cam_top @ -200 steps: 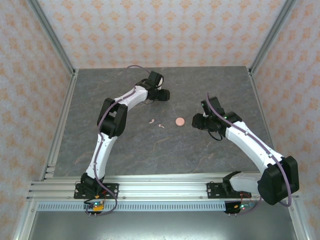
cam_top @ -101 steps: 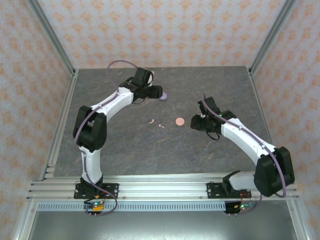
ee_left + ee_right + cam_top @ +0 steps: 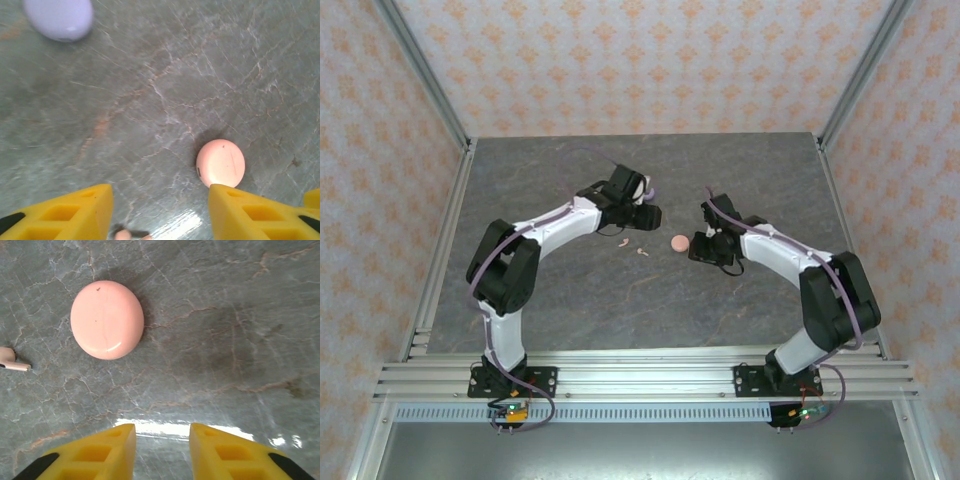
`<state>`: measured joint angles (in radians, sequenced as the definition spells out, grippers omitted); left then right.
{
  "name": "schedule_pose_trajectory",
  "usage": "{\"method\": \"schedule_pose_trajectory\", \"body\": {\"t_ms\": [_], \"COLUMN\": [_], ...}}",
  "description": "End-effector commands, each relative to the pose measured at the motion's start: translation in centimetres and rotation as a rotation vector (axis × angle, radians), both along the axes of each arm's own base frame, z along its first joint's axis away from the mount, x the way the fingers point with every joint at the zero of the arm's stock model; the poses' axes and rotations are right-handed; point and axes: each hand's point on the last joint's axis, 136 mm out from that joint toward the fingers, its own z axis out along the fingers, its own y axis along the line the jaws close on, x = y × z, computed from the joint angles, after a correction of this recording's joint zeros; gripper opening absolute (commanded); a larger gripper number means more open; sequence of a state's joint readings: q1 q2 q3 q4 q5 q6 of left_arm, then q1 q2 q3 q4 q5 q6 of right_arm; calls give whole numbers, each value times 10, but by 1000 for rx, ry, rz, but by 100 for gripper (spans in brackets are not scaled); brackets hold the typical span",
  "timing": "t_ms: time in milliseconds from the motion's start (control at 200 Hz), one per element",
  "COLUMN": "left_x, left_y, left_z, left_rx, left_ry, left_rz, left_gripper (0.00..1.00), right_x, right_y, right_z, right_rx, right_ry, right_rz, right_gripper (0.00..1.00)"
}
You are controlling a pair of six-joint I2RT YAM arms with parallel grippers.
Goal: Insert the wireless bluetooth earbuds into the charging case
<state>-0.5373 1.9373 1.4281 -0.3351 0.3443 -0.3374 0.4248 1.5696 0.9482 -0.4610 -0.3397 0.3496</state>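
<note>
The left gripper (image 3: 647,214) hangs over the grey table (image 3: 570,300) with its yellow fingers (image 3: 65,215) set well apart. Bare stone shows across the wide gap and nothing is clamped or touched. In the left wrist view, the left gripper (image 3: 160,215) has a blurred pink earbud (image 3: 131,234) lying on the table at the bottom edge, in line with the gap and nearer the left-hand finger. It is not pinched by either finger. A lilac case (image 3: 59,17) sits far ahead and to the left of those fingers, cut by the frame edge. From above, the two pink earbuds (image 3: 623,241) (image 3: 642,251) lie loose on the table, just below the left gripper and close together. Both are outside any case. The round pink case (image 3: 679,242) rests closed, lid down, between the two grippers and beside the right one. In the left wrist view the pink case (image 3: 220,163) lies just ahead of the right-hand finger, apart from it. The right gripper (image 3: 704,247) is low over the table on the case's right side. Its fingers (image 3: 90,452) are parted by only a narrow slot, with glossy table showing through and nothing held. In the right wrist view, the right gripper (image 3: 162,445) has the pink case (image 3: 107,320) ahead and to the left, well clear of the tips. One earbud (image 3: 12,360) pokes in at the left edge beyond the case.
</note>
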Motion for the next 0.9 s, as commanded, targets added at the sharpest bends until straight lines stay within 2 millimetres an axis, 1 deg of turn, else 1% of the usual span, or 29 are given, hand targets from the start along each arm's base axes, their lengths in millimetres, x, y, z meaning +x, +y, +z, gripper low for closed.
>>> {"method": "schedule_pose_trajectory", "body": {"t_ms": [0, 90, 170, 295, 470, 646, 781, 891], "left_x": [6, 7, 9, 12, 19, 24, 27, 26], "left_y": [-13, -23, -30, -39, -53, -64, -72, -73], "left_z": [-18, -24, -28, -36, -42, -49, -53, -56], "left_rx": [-21, -35, -50, -52, -78, -76, -72, -35], "left_ry": [39, 55, 70, 84, 108, 122, 131, 125], "left_rz": [5, -13, -20, -21, -29, -33, -38, -40], "left_gripper": [51, 48, 44, 42, 29, 28, 28, 28], "right_x": [12, 13, 15, 19, 25, 31, 32, 33], "right_y": [13, 14, 15, 16, 15, 16, 16, 13], "right_z": [3, -1, -6, -11, -16, -18, -22, -24], "right_rx": [66, 73, 84, 87, 79, 80, 69, 51], "right_ry": [-17, -6, 2, 11, 17, 11, 22, 19], "right_rz": [-10, -31, -59, -85, -123, -140, -141, -147], "right_gripper": [30, 26, 23, 20, 15, 14, 14, 14]}}
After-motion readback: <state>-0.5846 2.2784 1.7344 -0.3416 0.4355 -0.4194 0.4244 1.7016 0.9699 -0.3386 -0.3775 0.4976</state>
